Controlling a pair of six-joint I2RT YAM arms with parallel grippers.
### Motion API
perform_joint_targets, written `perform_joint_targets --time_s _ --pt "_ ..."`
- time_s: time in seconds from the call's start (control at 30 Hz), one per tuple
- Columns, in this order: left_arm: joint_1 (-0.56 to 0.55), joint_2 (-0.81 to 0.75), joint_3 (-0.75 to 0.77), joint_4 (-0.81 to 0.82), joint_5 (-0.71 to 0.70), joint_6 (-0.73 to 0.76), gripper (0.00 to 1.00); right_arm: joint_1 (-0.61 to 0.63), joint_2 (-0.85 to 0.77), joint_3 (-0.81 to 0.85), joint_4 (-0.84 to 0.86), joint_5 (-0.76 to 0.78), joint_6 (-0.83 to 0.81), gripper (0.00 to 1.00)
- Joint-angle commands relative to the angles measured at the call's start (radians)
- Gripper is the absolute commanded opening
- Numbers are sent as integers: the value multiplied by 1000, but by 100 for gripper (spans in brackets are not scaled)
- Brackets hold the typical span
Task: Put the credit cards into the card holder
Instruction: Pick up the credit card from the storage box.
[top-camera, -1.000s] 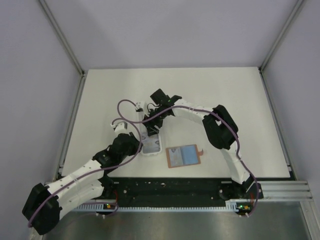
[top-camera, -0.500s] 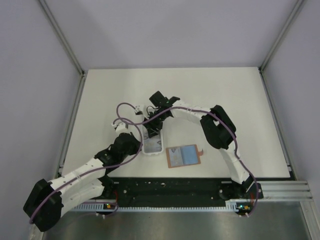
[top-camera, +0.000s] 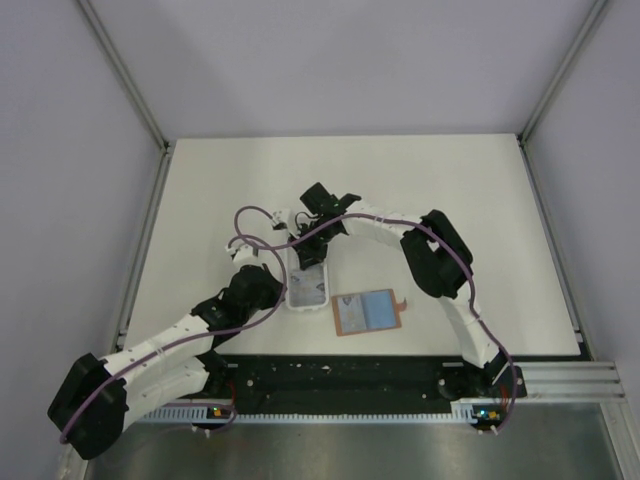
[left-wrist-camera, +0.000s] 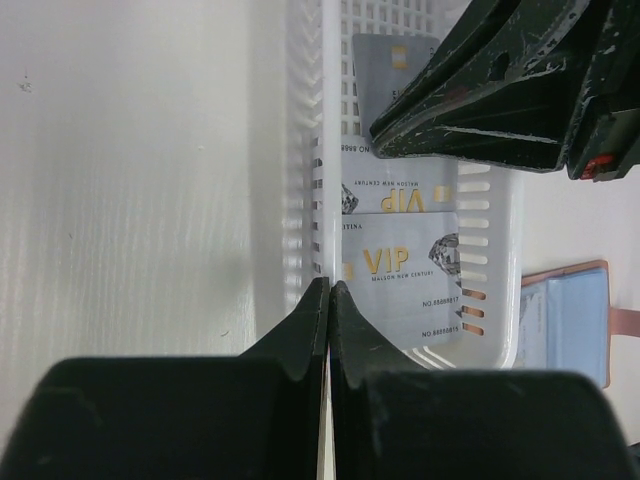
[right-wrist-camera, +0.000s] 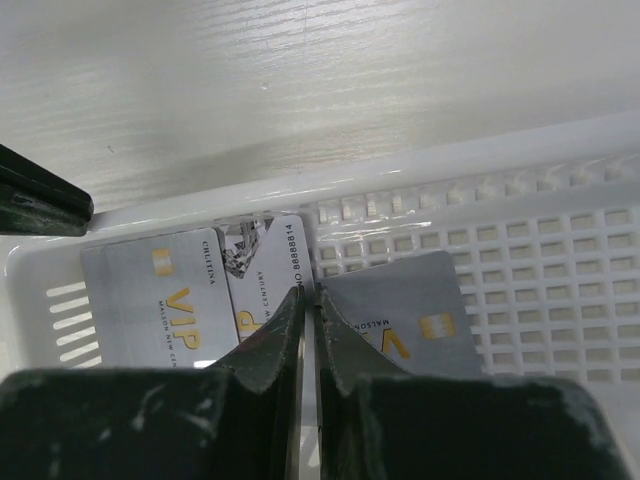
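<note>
2 fingers of your left gripper (left-wrist-camera: 328, 290) are pressed together on the left long wall of the white tray (left-wrist-camera: 300, 150), the thin rim caught between their tips. Your right gripper (right-wrist-camera: 305, 295) points down into the same tray with its fingers drawn almost together, only a thin slit left between them. The tips sit at the meeting edges of 2 cards, and you cannot tell whether a card is nipped in that slit.

3 credit cards (left-wrist-camera: 405, 275) lie flat and overlapping on the tray floor, silvery with gold VIP lettering. 2 of them sit toward the near end and 1 lies further along, partly under the right fingers.

The card holder (top-camera: 368, 312) lies open on the table (top-camera: 450, 190), just right of the tray's near end, pale blue inside facing up. From above, both arms converge on the tray.
</note>
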Motion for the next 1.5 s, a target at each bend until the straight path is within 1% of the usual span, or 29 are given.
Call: perform_joint_targets --time_s 0.0,0.07,0.27,0.6,0.8,0.97,1.1,1.13,1.2,1.27,1.33,1.43,1.47 --pt "4 15 -16 -25 -2 13 0 29 -16 -40 -56 -83 16 2" --pt "4 12 -14 -25 0 12 0 29 -28 -45 -56 -100 20 0" --pt "4 13 -8 -29 -2 16 0 29 -77 -68 -56 -170 34 0" --pt "4 27 -5 -17 -8 24 0 30 -165 -167 -52 -245 48 0" --pt "4 32 -1 -14 -13 30 0 32 -208 -209 -17 -293 74 0" --pt "4 20 9 -28 -13 35 0 33 -215 -244 34 -250 115 0" --pt "4 -26 42 -89 -34 46 0 33 -232 -291 111 -187 184 0" --pt "4 -45 52 -103 -40 46 0 33 -244 -310 134 -175 198 2" --pt "5 -80 67 -130 -54 50 2 35 -283 -345 183 -149 232 10" --pt "4 -112 84 -158 -71 52 4 45 -330 -385 242 -80 276 15" --pt "5 -137 98 -184 -88 53 7 61 -381 -426 301 -13 327 28" --pt "11 -160 127 -230 -117 49 9 90 -474 -521 408 29 427 38" --pt "19 -163 134 -239 -121 46 9 102 -502 -557 453 37 442 53"
